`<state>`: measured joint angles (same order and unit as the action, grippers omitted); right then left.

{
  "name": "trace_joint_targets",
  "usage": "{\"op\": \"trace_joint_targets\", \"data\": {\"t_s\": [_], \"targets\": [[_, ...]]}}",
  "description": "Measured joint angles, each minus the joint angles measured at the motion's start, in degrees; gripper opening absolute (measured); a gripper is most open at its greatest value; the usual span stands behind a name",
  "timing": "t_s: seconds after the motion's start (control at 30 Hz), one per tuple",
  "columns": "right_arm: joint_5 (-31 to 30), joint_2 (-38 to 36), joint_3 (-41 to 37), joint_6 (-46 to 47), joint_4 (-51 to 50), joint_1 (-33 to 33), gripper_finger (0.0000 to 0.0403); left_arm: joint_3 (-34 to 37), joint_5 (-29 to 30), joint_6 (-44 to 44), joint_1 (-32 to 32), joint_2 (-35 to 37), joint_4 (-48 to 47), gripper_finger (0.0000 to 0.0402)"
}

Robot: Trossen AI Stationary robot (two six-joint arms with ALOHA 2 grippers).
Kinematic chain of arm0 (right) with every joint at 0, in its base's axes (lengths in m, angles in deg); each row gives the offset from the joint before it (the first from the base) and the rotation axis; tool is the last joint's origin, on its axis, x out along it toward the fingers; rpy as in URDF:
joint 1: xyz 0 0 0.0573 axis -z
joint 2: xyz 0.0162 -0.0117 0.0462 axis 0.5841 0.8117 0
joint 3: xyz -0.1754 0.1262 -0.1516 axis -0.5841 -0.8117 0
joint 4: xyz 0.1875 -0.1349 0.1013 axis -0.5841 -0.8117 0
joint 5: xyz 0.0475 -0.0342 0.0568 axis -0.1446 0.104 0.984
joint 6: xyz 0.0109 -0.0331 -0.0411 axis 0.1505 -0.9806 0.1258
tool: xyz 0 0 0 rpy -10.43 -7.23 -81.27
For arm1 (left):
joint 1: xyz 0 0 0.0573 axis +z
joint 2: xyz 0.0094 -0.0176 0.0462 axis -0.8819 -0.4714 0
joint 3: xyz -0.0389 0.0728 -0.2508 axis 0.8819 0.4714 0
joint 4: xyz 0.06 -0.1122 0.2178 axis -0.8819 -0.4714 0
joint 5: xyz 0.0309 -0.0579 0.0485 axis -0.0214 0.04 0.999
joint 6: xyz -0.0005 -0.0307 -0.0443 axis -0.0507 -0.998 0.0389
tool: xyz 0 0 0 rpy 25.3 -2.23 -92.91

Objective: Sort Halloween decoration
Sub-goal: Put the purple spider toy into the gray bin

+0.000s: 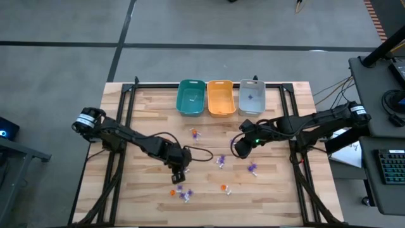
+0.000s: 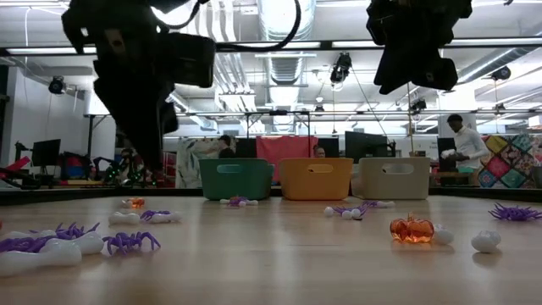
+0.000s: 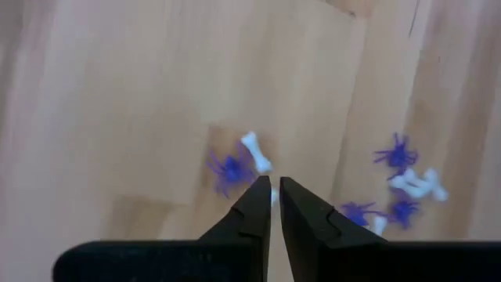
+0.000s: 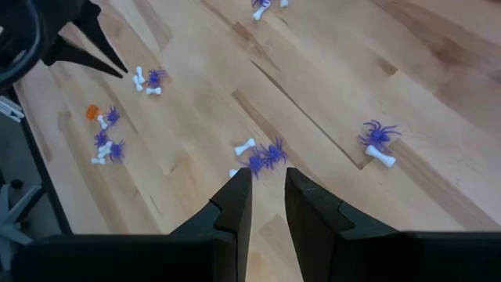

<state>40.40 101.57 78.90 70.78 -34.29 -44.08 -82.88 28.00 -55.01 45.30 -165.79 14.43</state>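
Nearest the low camera, at 7 o'clock in its picture, lie a white bone [image 2: 42,252] and a purple spider [image 2: 129,242], part of the Halloween decoration spread over the worktop [image 1: 145,114]. Seen from above, the left jaws hang at 8 o'clock from the worktop's middle, just over a small spider-and-bone group. They are drawn together to a thin slit, and a white speck sits at their tips. Whether a trinket is really pinched there cannot be told. The right jaws wait at 3 o'clock, parted a little and holding nothing, above a spider-and-bone pair [image 4: 262,154]. To do this pick well, the left jaws would best close on one piece only and lift straight up. The grip should be checked before travelling to 12 o'clock, because pieces this small slip out or come up in twos. The bin matching the piece's colour or kind should be chosen before release, though which bin takes which is only hinted at by what already lies inside. There are three bins: a teal bin [image 1: 190,109], an orange bin [image 1: 221,111] and a grey bin [image 1: 251,107]. On the worktop there are more than five loose groups, among them those at 11, 4, 4 farther out, 5, 7 and 8 o'clock. Three orange pieces show from above. Roughly seven or eight spiders and a similar number of bones show, though several overlap too closely for a sure count.
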Motion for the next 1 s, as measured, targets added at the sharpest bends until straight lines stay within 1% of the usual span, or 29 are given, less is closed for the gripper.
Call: {"op": "trace_joint_targets", "data": {"t_s": [0.1,0.2,0.4,0.6,1.0], "targets": [[0.0,0.0,0.0,0.0,0.0,0.0,0.0068,0.1,0.4,5.3,0.4,0.0,0.4,0.0002],[0.0,0.0,0.0,0.0,0.0,0.0,0.0068,0.2,2.1,7.3,0.5,0.0,0.3,0.0002],[0.0,0.0,0.0,-1.1,0.0,0.0,0.0068,0.2,2.3,11.8,0.5,-1.4,3.0,0.0],[0.0,0.0,0.0,-1.3,0.0,0.0,0.0068,0.3,1.8,12.5,0.5,-4.6,4.8,0.0],[0.0,0.0,0.0,-2.5,0.0,0.0,0.0068,0.3,1.5,11.6,0.6,-7.3,4.3,0.0]]}}
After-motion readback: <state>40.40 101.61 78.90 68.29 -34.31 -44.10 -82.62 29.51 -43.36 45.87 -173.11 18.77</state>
